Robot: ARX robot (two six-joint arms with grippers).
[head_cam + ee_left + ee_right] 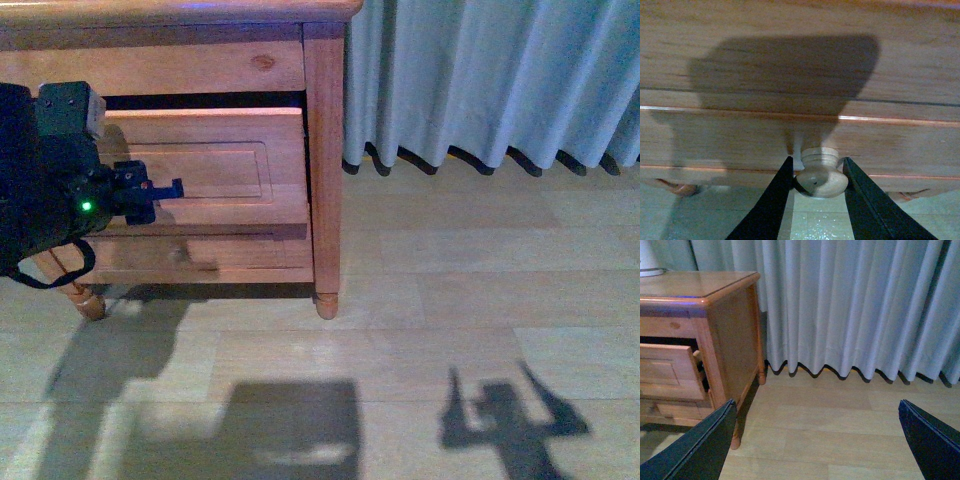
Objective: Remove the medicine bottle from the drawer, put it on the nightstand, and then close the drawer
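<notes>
Left claw (817, 164): pinched on knob (821, 181), both sides touching.
Drawer (240, 165): slightly out; wants a straight, level pull with a firm grip.
Medicine bottle: not visible, presumably inside drawer.
Right claw (817, 407): spread wide, empty.

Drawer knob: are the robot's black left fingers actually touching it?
Touching. The left wrist view shows the left gripper fingers pressed against the knob, no gap.

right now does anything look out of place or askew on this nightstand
Only the drawer: it sits partly pulled out, its front proud of the nightstand frame with a dark gap above. The left hand is clamped on its knob. Nothing looks spilled or damaged.
</notes>
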